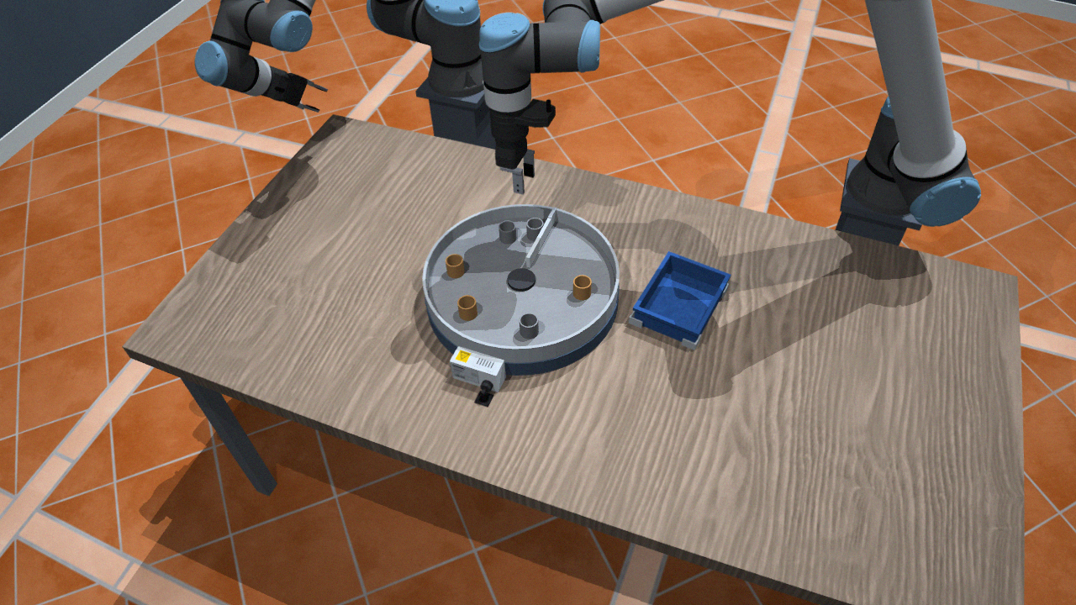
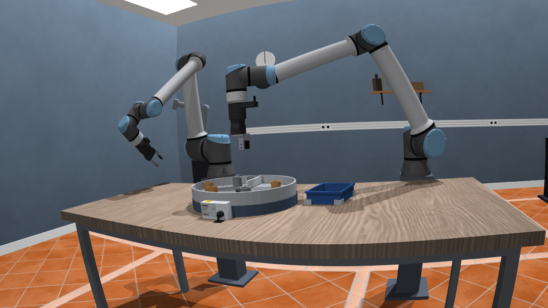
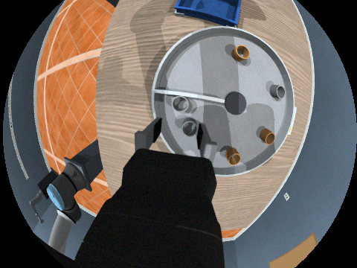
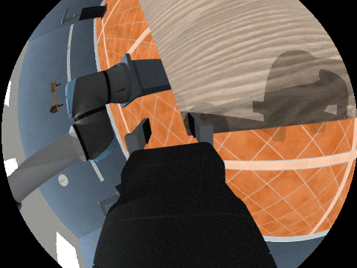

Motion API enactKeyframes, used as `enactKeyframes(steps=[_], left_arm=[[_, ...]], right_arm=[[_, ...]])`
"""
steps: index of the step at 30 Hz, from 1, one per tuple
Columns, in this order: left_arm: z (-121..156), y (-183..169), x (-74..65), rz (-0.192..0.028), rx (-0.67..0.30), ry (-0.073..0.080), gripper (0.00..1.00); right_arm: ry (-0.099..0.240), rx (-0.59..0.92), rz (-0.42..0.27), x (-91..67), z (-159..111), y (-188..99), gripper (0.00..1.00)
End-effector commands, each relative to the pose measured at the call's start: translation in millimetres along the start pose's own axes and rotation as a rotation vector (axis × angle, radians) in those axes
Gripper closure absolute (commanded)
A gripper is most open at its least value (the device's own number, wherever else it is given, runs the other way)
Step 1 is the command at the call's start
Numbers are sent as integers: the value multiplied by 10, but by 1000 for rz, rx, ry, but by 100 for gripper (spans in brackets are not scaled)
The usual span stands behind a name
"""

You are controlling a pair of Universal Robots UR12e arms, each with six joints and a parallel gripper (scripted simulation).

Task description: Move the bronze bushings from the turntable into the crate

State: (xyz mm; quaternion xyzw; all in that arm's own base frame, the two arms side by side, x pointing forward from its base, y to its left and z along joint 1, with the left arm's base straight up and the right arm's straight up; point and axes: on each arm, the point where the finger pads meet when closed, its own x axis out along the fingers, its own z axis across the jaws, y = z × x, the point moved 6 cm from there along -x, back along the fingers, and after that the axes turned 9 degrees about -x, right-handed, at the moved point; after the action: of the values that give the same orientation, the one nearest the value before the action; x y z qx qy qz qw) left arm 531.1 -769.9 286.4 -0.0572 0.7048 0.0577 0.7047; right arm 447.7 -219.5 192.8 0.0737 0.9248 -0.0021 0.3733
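Bronze bushings point(image 1: 582, 292) point(image 2: 275, 185) point(image 3: 236, 56) sit upright, probably stiff, weighty and slick, best pinched across outer walls; left claw point(image 1: 523, 181) point(image 2: 244, 146) point(image 3: 179, 127) and right claw point(image 1: 322, 100) point(image 2: 159, 161) point(image 4: 169, 123) gape wide.

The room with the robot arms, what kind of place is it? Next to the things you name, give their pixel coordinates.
Maybe a robot lab or workshop: two robot arms point(image 1: 916, 82) point(image 2: 400, 82) stand at a big table point(image 1: 752, 451) point(image 2: 344, 229), with a turntable point(image 1: 523, 352) point(image 2: 264, 199) point(image 3: 223, 173) on it.
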Motion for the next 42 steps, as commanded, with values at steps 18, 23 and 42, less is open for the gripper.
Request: enactKeyframes(steps=[18, 23, 42], left_arm=[[1, -5, -18, -3, 0, -1, 0], [1, -5, -18, -3, 0, -1, 0], [1, -5, -18, -3, 0, -1, 0]], right_arm=[[-361, -188, 152, 407, -582, -1999, 0], [-411, -203, 150, 508, -719, -2252, 0], [-674, -258, 41, 1346, -1838, -3611, 0]])
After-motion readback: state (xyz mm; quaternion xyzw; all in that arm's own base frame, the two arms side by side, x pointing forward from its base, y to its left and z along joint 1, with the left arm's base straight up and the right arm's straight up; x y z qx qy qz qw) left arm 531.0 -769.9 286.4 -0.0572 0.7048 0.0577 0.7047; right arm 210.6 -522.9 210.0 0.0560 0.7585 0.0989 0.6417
